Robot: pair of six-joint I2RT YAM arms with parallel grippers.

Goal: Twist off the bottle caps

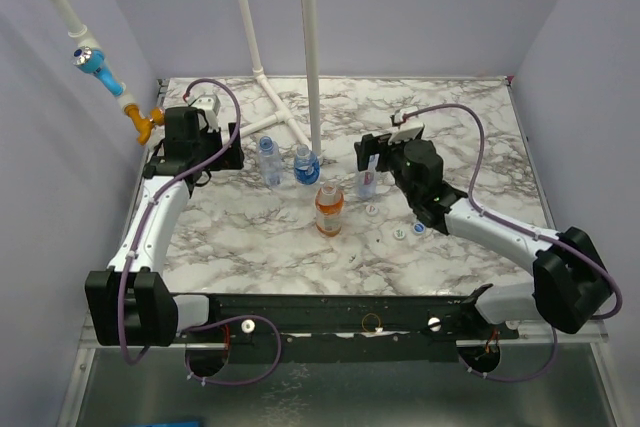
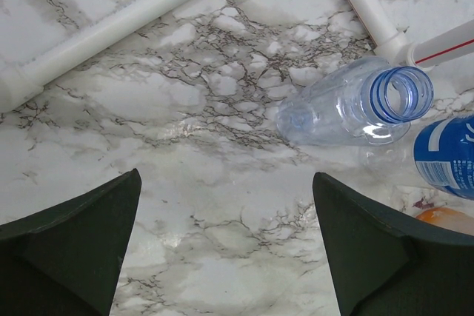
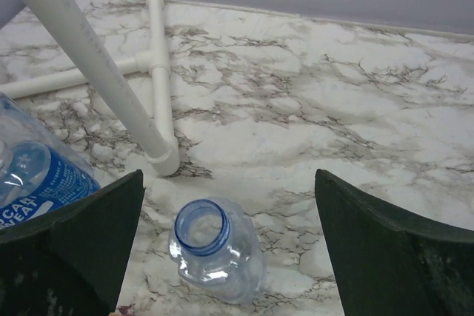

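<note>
Currently left gripper & right gripper both gape wide, nothing held; right one hangs over an open-necked clear bottle, 3 loose caps lie by right arm, & orange bottle, upright, uncapped, stands to its left & nearer the bases, closer to right arm than left.

Light's coming soft & even from overhead, pics bright, shadows barely showing. Marble tabletop is glaring faintly in patches. Clear bottle, just ahead-right of left gripper, is catching a white highlight. Its near jaws are looking dark, slightly soft-focus.
</note>
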